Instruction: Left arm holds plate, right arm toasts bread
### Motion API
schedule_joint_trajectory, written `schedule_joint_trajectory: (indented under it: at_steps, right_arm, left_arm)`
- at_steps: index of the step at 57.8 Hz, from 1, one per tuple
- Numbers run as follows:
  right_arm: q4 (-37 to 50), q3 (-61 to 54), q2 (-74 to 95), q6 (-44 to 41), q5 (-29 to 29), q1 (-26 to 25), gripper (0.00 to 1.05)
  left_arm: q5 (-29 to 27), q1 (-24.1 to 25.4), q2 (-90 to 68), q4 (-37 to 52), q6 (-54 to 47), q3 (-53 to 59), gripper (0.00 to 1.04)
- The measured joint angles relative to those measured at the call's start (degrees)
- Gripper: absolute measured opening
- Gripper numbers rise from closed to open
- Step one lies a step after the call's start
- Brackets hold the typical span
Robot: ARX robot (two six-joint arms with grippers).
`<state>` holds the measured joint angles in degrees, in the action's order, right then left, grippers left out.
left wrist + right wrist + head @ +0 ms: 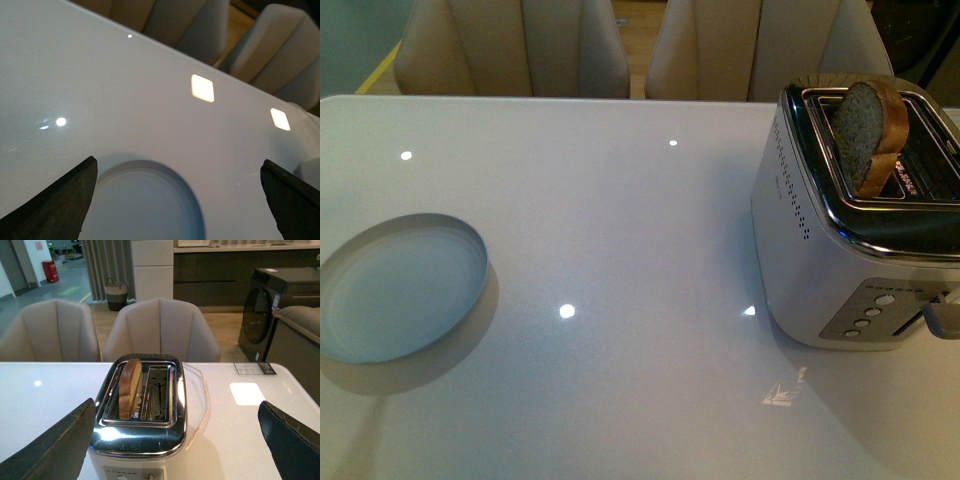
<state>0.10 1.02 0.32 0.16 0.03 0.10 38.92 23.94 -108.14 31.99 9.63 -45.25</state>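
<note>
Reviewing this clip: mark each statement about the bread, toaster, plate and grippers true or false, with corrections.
1. The brown wholemeal bread slice stands in a slot of the silver two-slot toaster. True.
2. The round pale blue-grey plate lies on the white table, apart from the toaster. True.
3. The left gripper is clamped on the plate. False: its jaws are wide open above it.
4. Both toaster slots hold bread. False: the second slot is empty.
5. The right gripper holds the bread. False: it is open, facing the toaster.
</note>
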Motion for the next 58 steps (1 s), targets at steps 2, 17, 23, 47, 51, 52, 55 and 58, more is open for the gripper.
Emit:
schedule_joint_trajectory:
  at_steps: [2,17,23,47,51,52,55,58]
  right_arm:
    - [0.0,0.0,0.0,0.0,0.0,0.0,0.96]
    - [0.0,0.0,0.0,0.0,0.0,0.0,0.96]
    - [0.0,0.0,0.0,0.0,0.0,0.0,0.96]
    - [0.0,0.0,0.0,0.0,0.0,0.0,0.96]
    - [0.0,0.0,0.0,0.0,0.0,0.0,0.96]
    - [0.0,0.0,0.0,0.0,0.0,0.0,0.96]
    - [0.0,0.0,0.0,0.0,0.0,0.0,0.96]
    - [0.0,0.0,0.0,0.0,0.0,0.0,0.96]
  left_arm:
    - [-0.3,-1.5,2.3,1.8,1.9,2.0,0.97]
    - [-2.0,-7.0,11.3,7.5,10.2,8.1,0.97]
    - [-2.1,-7.0,11.3,7.5,10.9,8.3,0.97]
    - [-30.0,-14.8,24.7,34.9,-8.1,28.9,0.3]
    - [-30.8,-15.8,27.6,33.9,-8.5,31.4,0.18]
    - [-31.2,-16.1,28.5,33.6,-8.5,32.1,0.14]
    - [-31.7,-16.6,30.9,32.8,-8.6,33.6,0.06]
    - [-32.6,-17.2,33.7,31.6,-8.7,35.1,0.03]
